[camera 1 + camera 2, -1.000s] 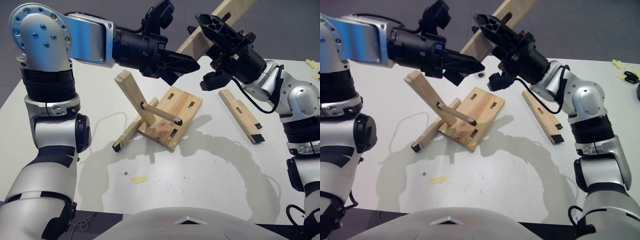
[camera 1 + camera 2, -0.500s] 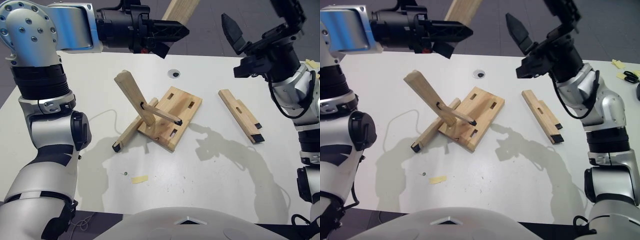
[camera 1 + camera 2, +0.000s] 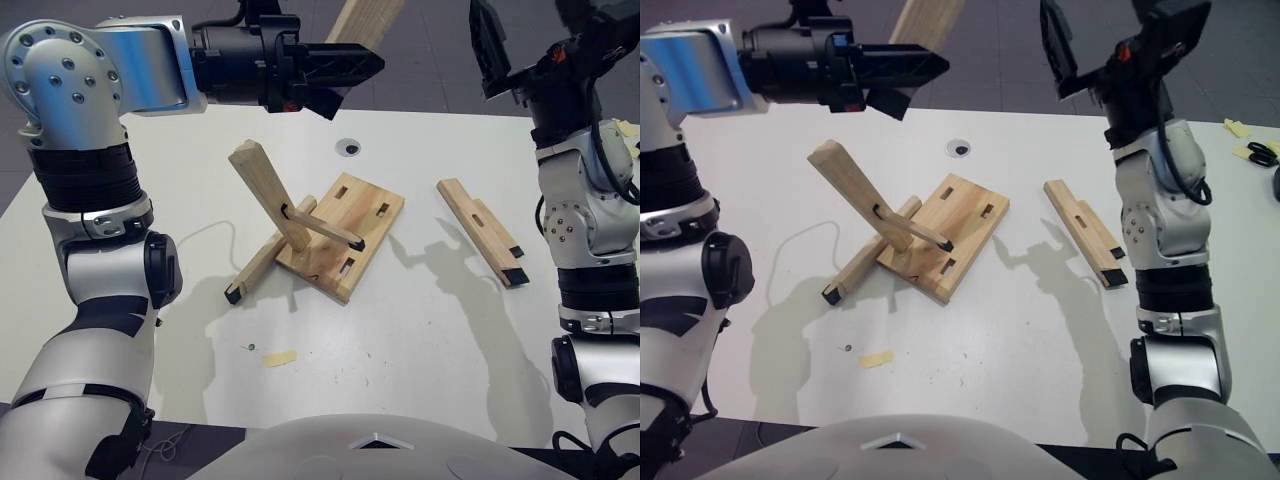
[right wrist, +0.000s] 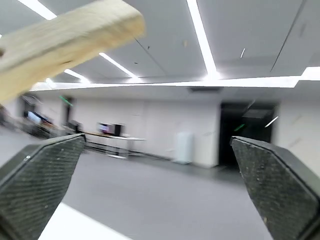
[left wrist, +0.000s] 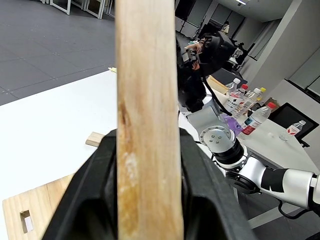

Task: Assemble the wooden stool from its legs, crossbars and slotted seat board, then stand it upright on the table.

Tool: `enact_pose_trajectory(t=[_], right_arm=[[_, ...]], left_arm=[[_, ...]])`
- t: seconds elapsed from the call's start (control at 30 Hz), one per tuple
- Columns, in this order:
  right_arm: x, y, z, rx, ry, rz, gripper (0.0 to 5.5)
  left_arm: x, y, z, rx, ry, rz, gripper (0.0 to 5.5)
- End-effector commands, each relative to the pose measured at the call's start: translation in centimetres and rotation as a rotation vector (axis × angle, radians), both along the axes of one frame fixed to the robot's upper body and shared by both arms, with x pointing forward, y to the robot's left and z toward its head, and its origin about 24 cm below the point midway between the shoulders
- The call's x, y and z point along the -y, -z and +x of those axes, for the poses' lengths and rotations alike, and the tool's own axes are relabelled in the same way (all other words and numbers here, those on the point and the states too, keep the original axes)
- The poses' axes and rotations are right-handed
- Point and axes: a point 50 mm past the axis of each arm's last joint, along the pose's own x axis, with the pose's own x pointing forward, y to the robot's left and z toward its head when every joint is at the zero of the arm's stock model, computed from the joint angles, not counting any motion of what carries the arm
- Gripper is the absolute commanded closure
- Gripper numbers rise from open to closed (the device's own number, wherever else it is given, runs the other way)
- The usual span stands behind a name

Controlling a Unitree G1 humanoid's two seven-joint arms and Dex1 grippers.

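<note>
My left gripper (image 3: 350,72) is shut on a long wooden leg (image 3: 366,17), held high over the table's far side; in the left wrist view the leg (image 5: 147,125) fills the gap between the black fingers (image 5: 87,200). My right gripper (image 4: 157,140) stands open, raised at the far right, one finger (image 3: 488,45) pointing up, and the leg's end (image 4: 65,40) is apart from it. The slotted seat board (image 3: 362,215) lies flat mid-table. On its left edge leans a tilted leg (image 3: 262,185), with a black-tipped crossbar (image 3: 328,229) jutting over the board, next to a lying leg (image 3: 262,258).
A joined pair of wooden pieces (image 3: 482,231) lies flat to the right of the board. A small round hole (image 3: 348,148) marks the table's far side. A tape scrap (image 3: 280,357) and a tiny screw (image 3: 251,347) lie near the front. More tape bits (image 3: 622,127) sit at the right edge.
My right gripper has let go of the leg and swung up and to the right. My left gripper still holds the leg up and away from the seat board.
</note>
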Motion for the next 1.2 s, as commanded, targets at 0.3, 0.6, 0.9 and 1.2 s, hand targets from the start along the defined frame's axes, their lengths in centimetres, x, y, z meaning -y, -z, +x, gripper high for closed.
enact_pose_trajectory(t=[0.3,0.6,0.9,1.2], right_arm=[[-1.9,-1.6,-4.8,-0.271,-0.925,0.382,0.10],[-2.7,-5.5,-4.1,-0.091,-0.904,0.346,0.10],[-3.9,-7.6,-4.0,-0.055,-0.963,0.433,1.40],[-3.8,-7.1,-4.5,-0.071,-1.013,0.454,2.91]], left_arm=[[-0.5,-1.1,-1.9,0.228,0.162,-0.006,4.47],[-0.4,-0.5,-2.2,0.237,0.203,0.027,4.47],[-0.2,-0.1,-2.4,0.238,0.216,0.045,4.47],[-0.2,0.0,-2.4,0.228,0.221,0.041,4.47]])
